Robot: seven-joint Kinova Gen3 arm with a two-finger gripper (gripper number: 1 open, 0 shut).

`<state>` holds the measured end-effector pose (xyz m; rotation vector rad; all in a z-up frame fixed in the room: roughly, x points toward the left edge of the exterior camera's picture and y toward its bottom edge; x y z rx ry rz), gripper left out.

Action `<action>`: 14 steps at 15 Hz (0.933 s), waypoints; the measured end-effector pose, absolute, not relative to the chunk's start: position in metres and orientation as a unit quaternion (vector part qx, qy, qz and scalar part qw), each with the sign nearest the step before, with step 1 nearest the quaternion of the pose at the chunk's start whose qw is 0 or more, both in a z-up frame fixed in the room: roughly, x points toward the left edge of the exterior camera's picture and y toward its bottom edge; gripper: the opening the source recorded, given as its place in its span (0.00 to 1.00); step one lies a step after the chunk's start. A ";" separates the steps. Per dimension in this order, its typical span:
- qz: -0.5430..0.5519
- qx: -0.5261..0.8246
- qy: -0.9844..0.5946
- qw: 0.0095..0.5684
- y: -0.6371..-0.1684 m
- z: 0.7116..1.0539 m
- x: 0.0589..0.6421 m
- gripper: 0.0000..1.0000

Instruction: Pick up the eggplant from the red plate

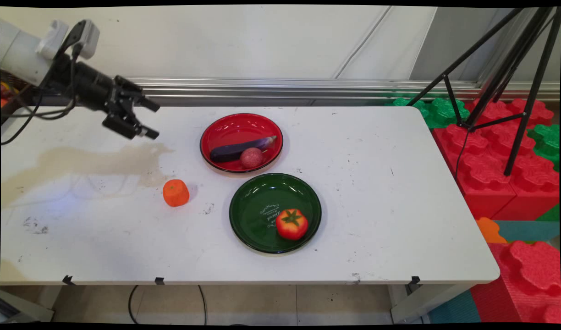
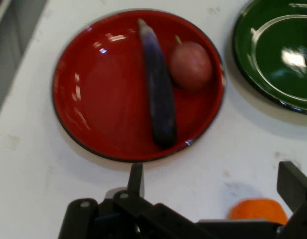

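Note:
My gripper (image 1: pixel 151 119) hangs open and empty above the table's far left, pointing towards the red plate (image 1: pixel 216 133). In the hand view the gripper (image 2: pixel 213 184) faces that red plate (image 2: pixel 103 99), which holds a purple eggplant (image 2: pixel 158 89) and a round reddish fruit (image 2: pixel 191 64). The main view shows the eggplant (image 1: pixel 241 148) and the fruit (image 1: pixel 251 157) side by side. An orange (image 1: pixel 175 192) lies on the table below the gripper, and the orange (image 2: pixel 258 209) shows between the fingers. A green plate (image 1: pixel 257 206) holds a tomato (image 1: pixel 291 223).
My arm's brownish shadow falls over the white table's (image 1: pixel 399 206) left part. A black tripod (image 1: pixel 505 78) stands off the right end among red and green foam blocks (image 1: pixel 500 151). The green plate (image 2: pixel 273 64) edges the hand view's upper right.

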<state>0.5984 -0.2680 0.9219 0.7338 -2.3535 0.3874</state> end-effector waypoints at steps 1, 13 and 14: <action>0.151 0.280 -0.893 0.319 -0.272 0.923 0.598 1.00; 0.178 0.285 -0.885 0.321 -0.344 0.902 0.568 1.00; 0.177 0.284 -0.887 0.319 -0.351 0.897 0.563 1.00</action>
